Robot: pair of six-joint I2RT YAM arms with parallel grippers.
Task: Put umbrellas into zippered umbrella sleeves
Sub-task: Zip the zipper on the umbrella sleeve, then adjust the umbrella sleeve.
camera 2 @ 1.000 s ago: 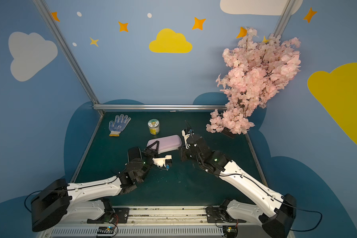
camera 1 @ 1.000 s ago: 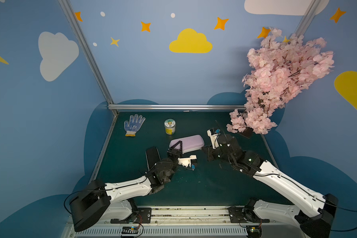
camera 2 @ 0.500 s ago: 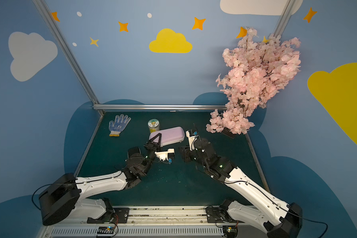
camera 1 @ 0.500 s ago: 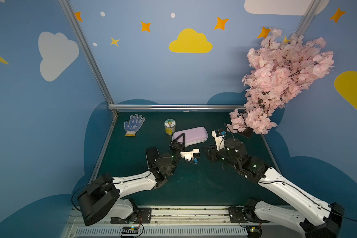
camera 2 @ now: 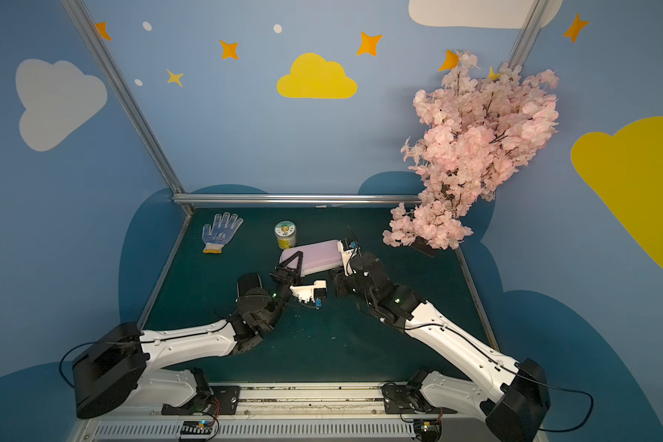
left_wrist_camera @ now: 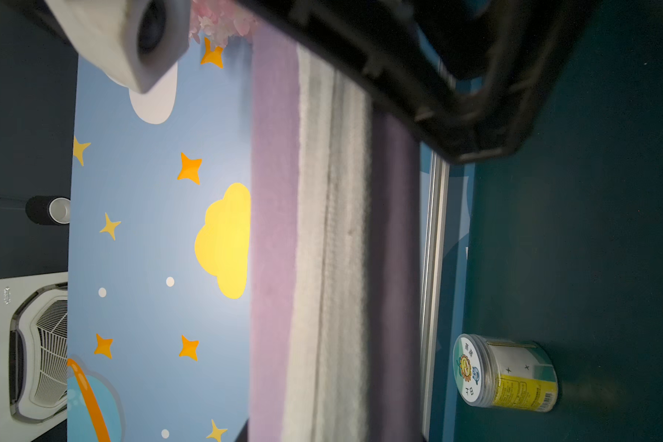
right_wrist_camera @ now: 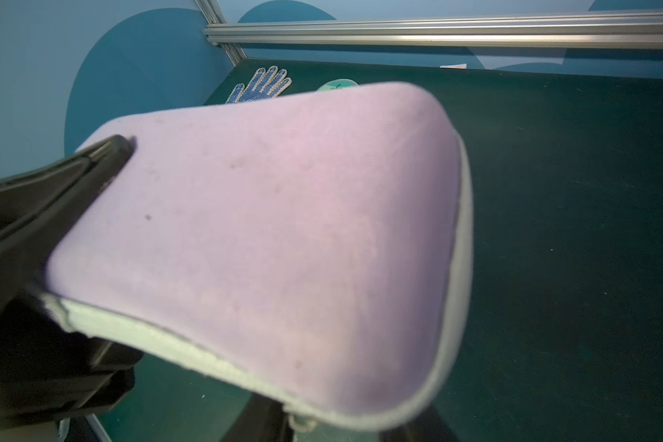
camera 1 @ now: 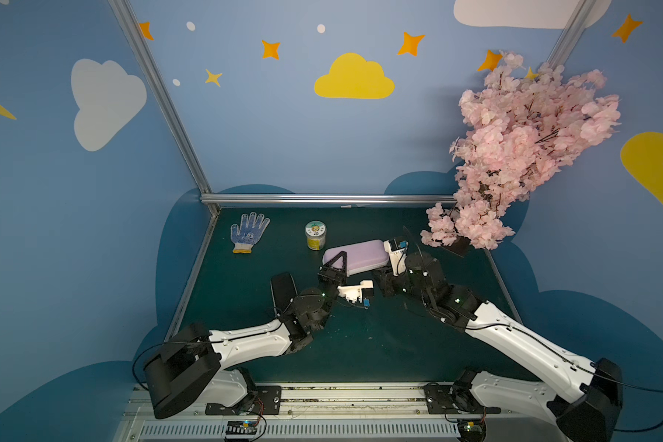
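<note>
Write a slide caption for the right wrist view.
Lilac sleeve held over the green table by the left gripper; dotted glove beyond.

We see lilac sleeve (right_wrist_camera: 268,229) up close, grey-edged | black gripper finger (right_wrist_camera: 104,157) atop it | dotted glove (right_wrist_camera: 261,84) beyond, far corner

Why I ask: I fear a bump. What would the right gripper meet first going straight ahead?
The purple case, which fills the right wrist view just ahead of the right gripper; past it, probably the left gripper holding its far end.
</note>
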